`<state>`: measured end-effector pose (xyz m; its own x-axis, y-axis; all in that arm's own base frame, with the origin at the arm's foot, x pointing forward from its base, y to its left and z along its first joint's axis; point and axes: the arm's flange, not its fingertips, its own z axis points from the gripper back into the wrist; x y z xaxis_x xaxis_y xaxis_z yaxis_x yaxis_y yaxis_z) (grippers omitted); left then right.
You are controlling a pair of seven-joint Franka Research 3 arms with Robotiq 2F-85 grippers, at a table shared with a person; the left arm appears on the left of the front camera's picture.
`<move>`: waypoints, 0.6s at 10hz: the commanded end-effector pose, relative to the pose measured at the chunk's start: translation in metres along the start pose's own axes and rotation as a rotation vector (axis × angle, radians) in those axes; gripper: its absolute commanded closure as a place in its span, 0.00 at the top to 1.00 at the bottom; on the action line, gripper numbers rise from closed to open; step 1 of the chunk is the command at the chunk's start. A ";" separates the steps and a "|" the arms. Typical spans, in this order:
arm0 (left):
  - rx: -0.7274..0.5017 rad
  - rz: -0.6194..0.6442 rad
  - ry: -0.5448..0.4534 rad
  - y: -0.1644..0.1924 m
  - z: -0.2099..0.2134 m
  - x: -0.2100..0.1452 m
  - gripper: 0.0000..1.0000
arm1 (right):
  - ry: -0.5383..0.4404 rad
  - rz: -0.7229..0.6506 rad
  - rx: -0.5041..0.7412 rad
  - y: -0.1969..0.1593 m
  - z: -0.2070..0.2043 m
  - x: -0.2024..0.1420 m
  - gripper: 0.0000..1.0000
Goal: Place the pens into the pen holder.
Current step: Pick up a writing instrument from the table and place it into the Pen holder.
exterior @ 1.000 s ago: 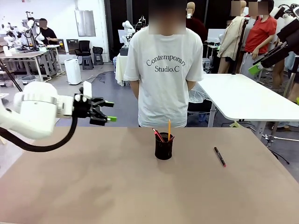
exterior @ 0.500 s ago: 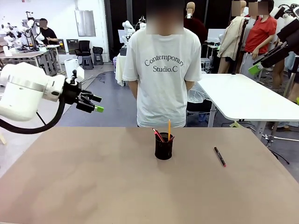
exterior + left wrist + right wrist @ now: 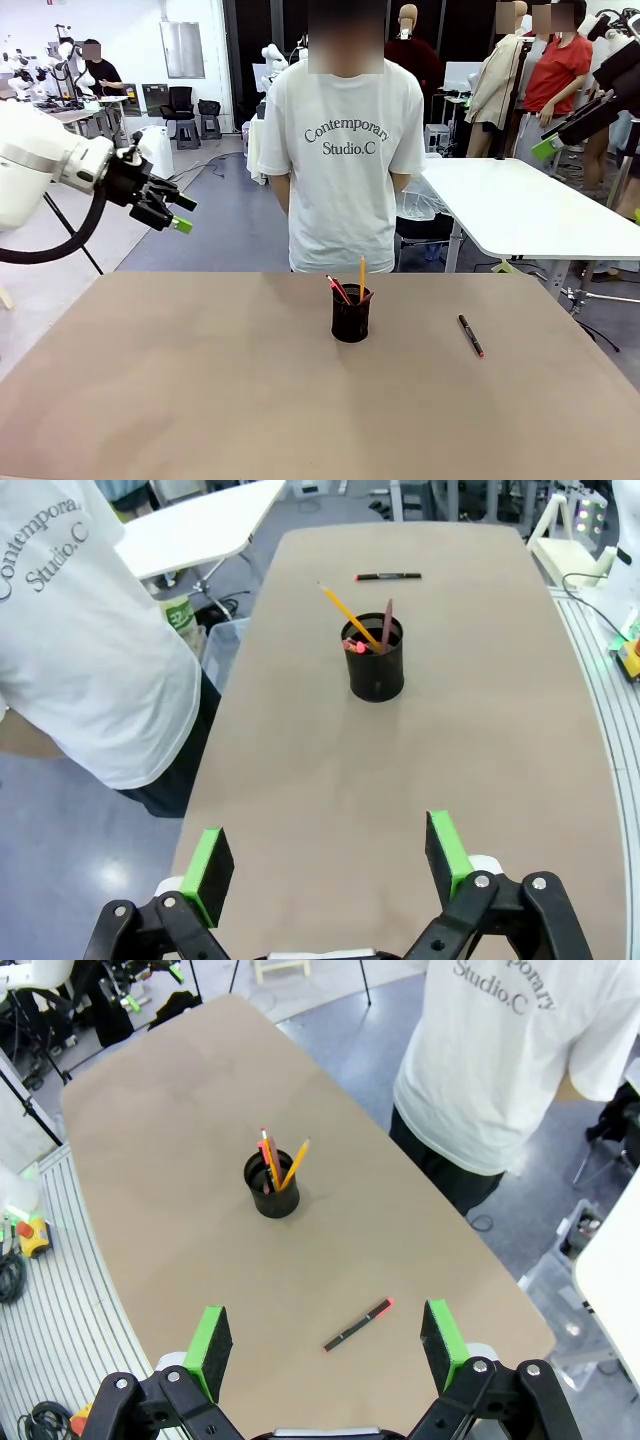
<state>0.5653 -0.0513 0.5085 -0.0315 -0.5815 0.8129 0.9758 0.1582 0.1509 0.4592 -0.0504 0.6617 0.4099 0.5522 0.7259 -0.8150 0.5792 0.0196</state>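
Lying loose, one pen (image 3: 471, 336); holder (image 3: 351, 322), at least three.

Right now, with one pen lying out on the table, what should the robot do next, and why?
Probably lower the open right hand toward the black red-tipped pen: it lies flat outside the black mesh pen holder, almost beneath that hand.
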 end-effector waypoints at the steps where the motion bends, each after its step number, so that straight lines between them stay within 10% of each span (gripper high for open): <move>1: 0.017 0.064 0.027 -0.013 0.007 0.008 1.00 | -0.016 0.004 0.006 0.000 0.001 0.001 1.00; 6: 0.015 0.034 0.005 -0.006 0.007 0.007 1.00 | -0.016 0.004 0.006 0.000 0.001 0.001 1.00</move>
<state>0.5551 -0.0533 0.5163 0.0101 -0.5794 0.8150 0.9731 0.1933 0.1253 0.4592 -0.0504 0.6616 0.4100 0.5522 0.7259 -0.8149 0.5792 0.0196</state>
